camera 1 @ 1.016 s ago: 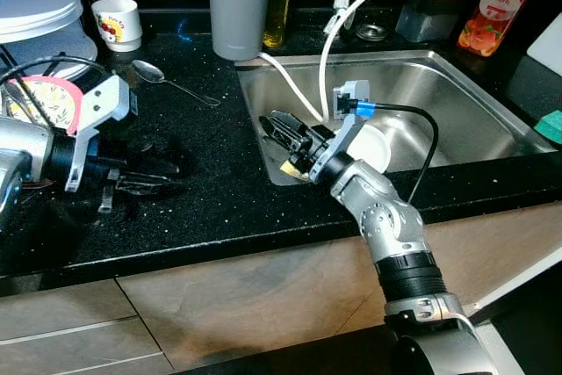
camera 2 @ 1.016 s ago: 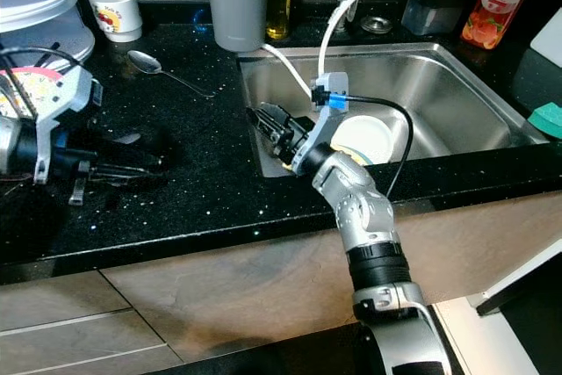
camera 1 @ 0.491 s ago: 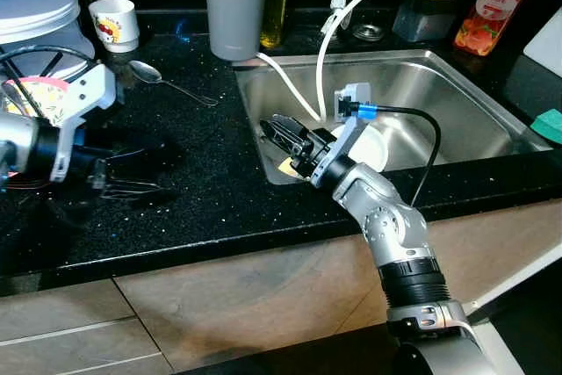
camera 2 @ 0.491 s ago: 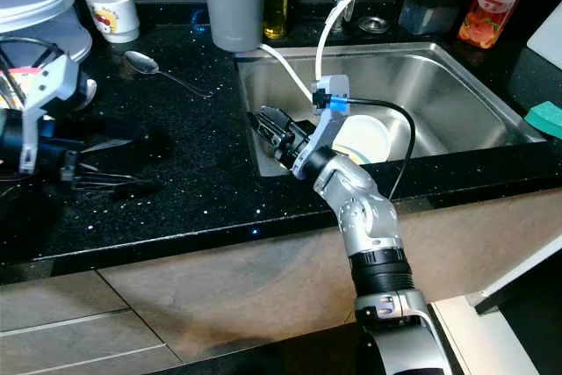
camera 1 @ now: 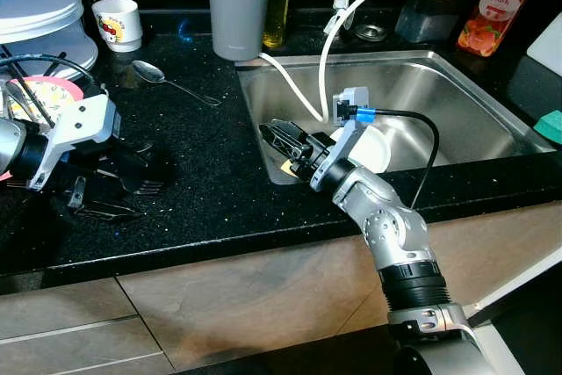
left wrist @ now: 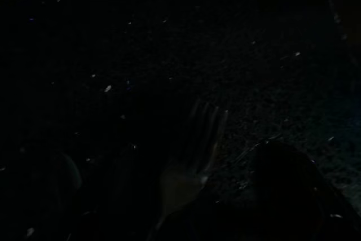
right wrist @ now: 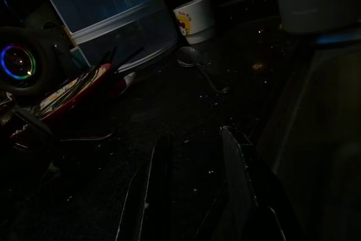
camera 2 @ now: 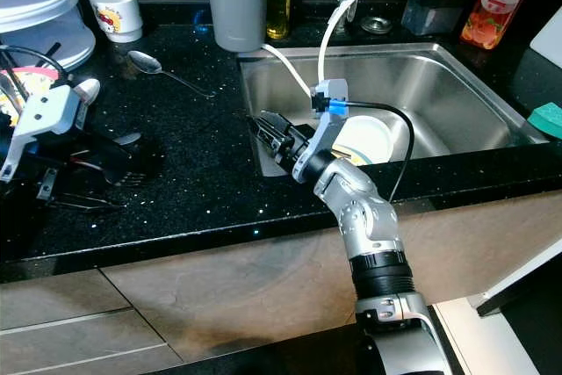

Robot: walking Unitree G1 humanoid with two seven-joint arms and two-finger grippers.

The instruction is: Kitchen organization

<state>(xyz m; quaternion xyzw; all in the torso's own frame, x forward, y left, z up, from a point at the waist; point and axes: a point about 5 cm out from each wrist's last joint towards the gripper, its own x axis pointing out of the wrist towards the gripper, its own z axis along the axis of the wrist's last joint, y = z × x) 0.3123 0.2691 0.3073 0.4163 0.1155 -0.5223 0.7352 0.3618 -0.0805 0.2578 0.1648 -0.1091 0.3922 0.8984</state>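
Since a second ago, left gripper (camera 1: pixel 118 186) has swung nearer and tilted down; its fingers gape over a fork (left wrist: pixel 189 162) on the black counter (camera 1: pixel 202 182). Spoon (camera 1: pixel 167 81) lies farther back. Right gripper (camera 1: pixel 279 140) hovers at the sink's (camera 1: pixel 457 94) left rim, fingers parted, empty.

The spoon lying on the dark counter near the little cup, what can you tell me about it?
The spoon is shiny silver metal, with an oval bowl and a long thin handle. It lies flat on the black speckled countertop, its bowl toward the small white printed cup and its handle slanting toward the sink. It touches nothing but the counter; both grippers are away from it.
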